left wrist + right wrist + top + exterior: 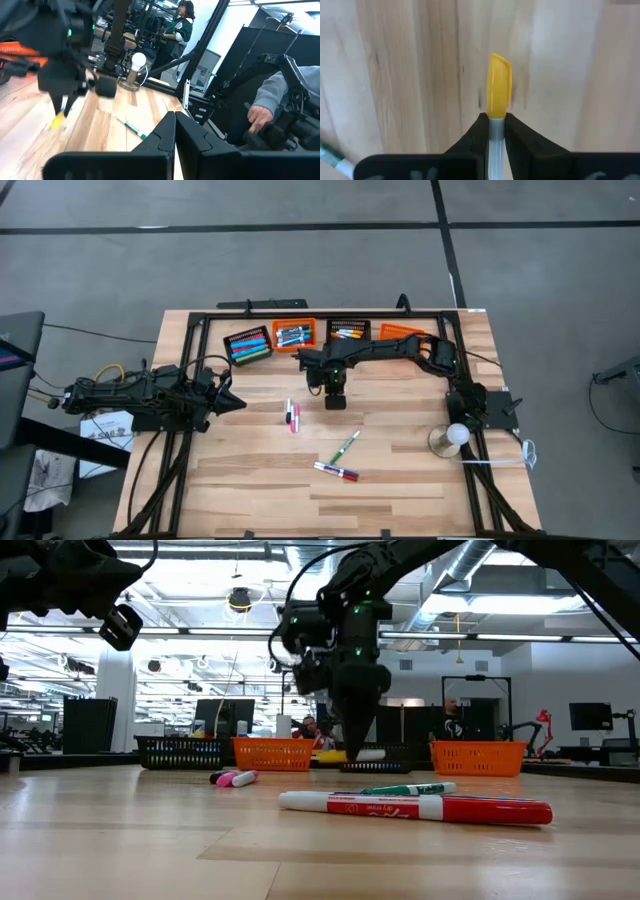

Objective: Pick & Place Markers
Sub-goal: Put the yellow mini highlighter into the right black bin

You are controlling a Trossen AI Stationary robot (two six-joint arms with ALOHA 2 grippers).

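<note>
Yellow-capped marker [498, 107] sits clamped between the right pincer's [496, 131] two fingers, its cap projecting beyond the tips, above bare wood near the centre of the worktop [400, 490] in the high view. Left pincer [232, 402] waits at the left of the frame, fingers pressed together, holding nothing. Loose markers [337, 473] lie lower centre.

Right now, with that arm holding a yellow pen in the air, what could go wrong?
The right gripper's fingers pinch the yellow marker near its middle, but it might still swing or slip out. If it drops, it could roll toward the pink markers rather than reach the baskets.
</note>
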